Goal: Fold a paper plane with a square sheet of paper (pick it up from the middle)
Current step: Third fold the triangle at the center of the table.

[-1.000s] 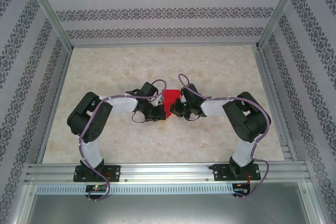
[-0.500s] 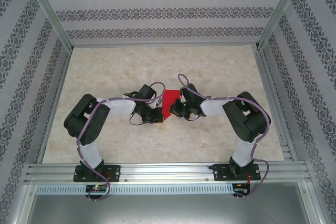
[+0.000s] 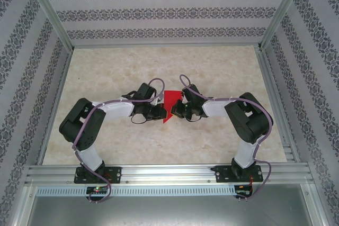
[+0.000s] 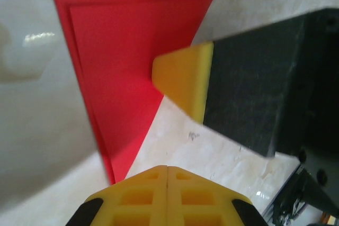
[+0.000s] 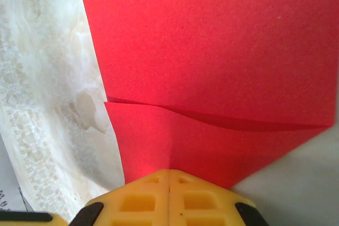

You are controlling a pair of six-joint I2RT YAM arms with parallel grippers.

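The red sheet of paper (image 3: 170,101) lies on the table between both grippers, folded into a layered wedge that narrows to a point at its near end. In the left wrist view the paper (image 4: 127,51) tapers down to a tip just left of my left gripper (image 4: 168,169), which is shut with nothing in it and rests beside that tip (image 3: 160,114). My right gripper (image 5: 169,172) is shut, its tips pressing down on a folded flap of the paper (image 5: 212,51). Its yellow fingertip (image 4: 183,80) sits on the paper's right edge, at the table's middle (image 3: 178,110).
The beige marbled tabletop (image 3: 159,62) is bare round the paper. Patterned walls and aluminium posts (image 3: 50,14) enclose it at the back and sides. An aluminium rail (image 3: 169,173) with both arm bases runs along the near edge.
The left arm's elbow has swung outward to the left and its gripper has shifted slightly beside the paper. More of the red shape now shows, down to its near tip. The right arm has stayed put.
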